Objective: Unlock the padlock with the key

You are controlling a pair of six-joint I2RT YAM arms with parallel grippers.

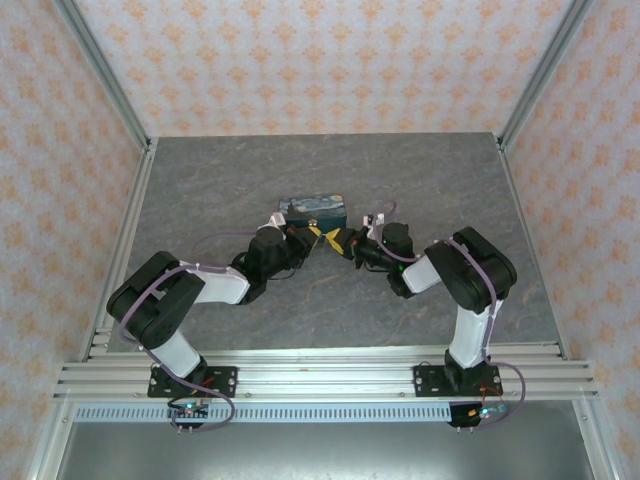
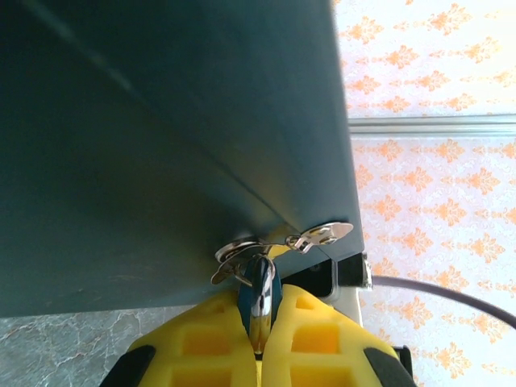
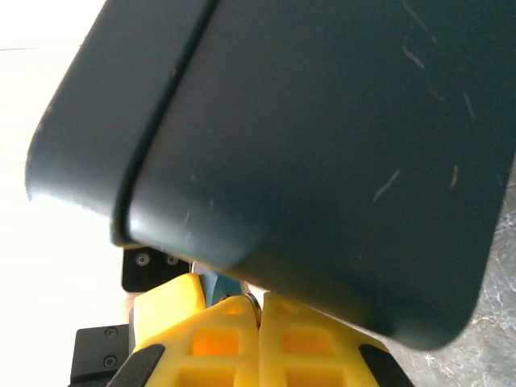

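At the near edge of the table both arms reach forward, and their tips meet at the front of the box. Seen from its wrist, the left gripper is pinched together on the padlock, which hangs at the silver hasp on the box's dark wall. The right gripper is closed too, pressed close to the same wall. A sliver of blue and a small metal glint sit at its tips, but whether that is the key I cannot tell. My judgement: the lock is steadied and not yet open, so turning is left to do. Overhead, the two tips show as nearly touching, while the lock itself is too small to make out.
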